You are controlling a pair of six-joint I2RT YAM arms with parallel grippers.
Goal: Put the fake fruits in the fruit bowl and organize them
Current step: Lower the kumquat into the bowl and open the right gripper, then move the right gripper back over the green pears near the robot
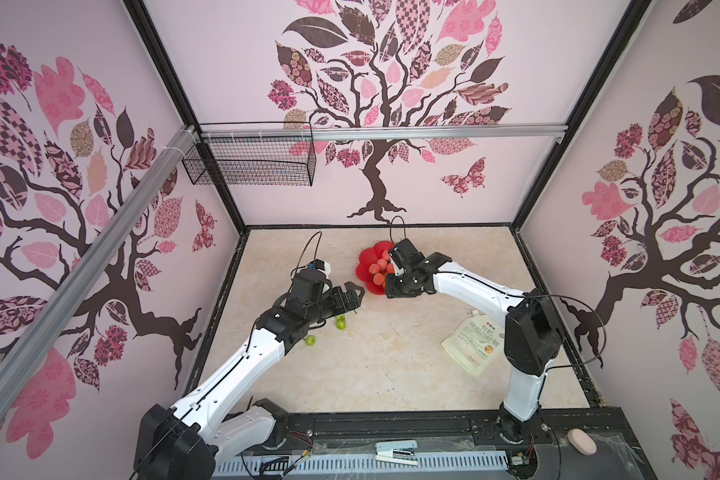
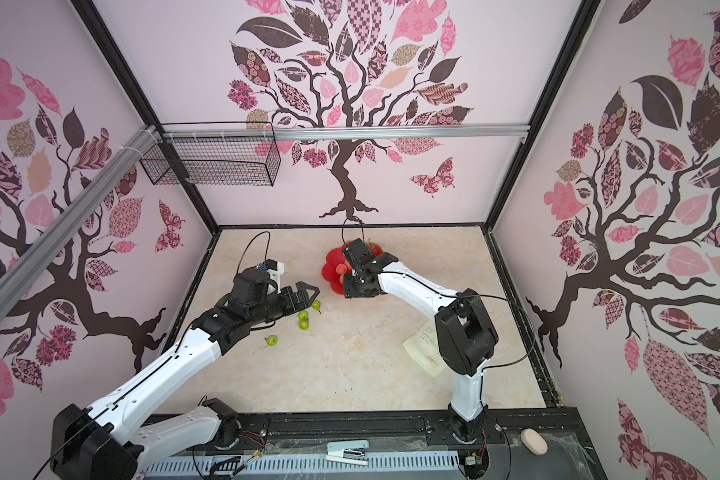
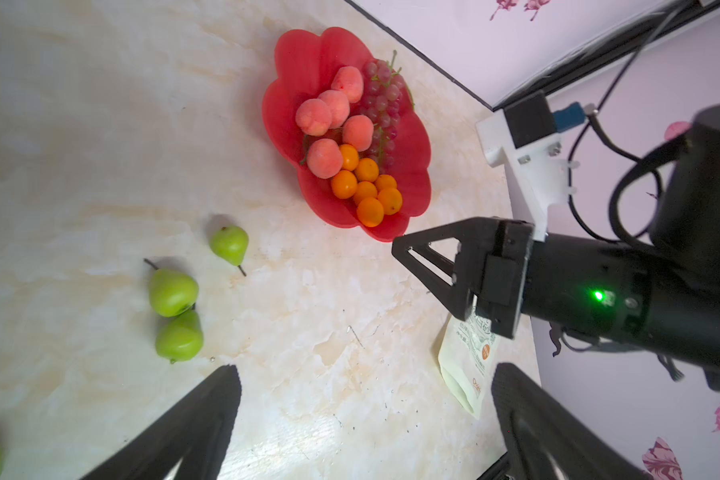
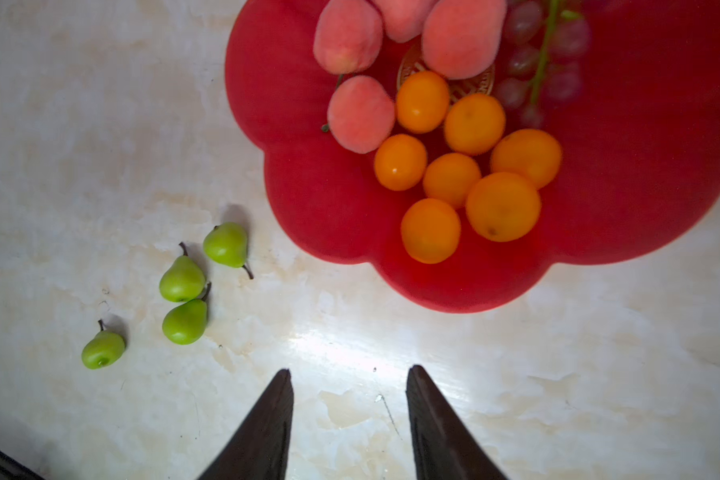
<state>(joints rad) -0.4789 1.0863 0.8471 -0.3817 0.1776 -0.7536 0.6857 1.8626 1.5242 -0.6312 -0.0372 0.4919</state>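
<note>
The fruit bowl (image 3: 308,58) is sitting toward the far middle of the table (image 1: 391,374). It is already holding five peaches (image 3: 324,158), seven oranges (image 4: 503,206) and the grape bunch (image 3: 381,99), each sort grouped together. Four green pears (image 4: 181,278) are lying on the bare table to the near left of the bowl: three close together and one a little farther off to the near left. Judging by this, the filling is well along and the pears are the step now in hand. The left gripper (image 3: 366,368) is hovering above the table close to the pear cluster, with its fingers spread wide and nothing between them. The right gripper (image 4: 350,370) is hanging over the table just at the near edge of the bowl, its fingers partly spread and pinching nothing. A cream pouch (image 1: 472,340) is lying near the right side, well apart from the fruit. The next move is probably calling for the right gripper to come down over the pear nearest the bowl (image 4: 227,245). It would need to line its fingers across the rounded body rather than the stem, and avoid nudging the two pears that are touching each other just beside it. The open red area on the left of the bowl is looking like the natural spot for them.
</note>
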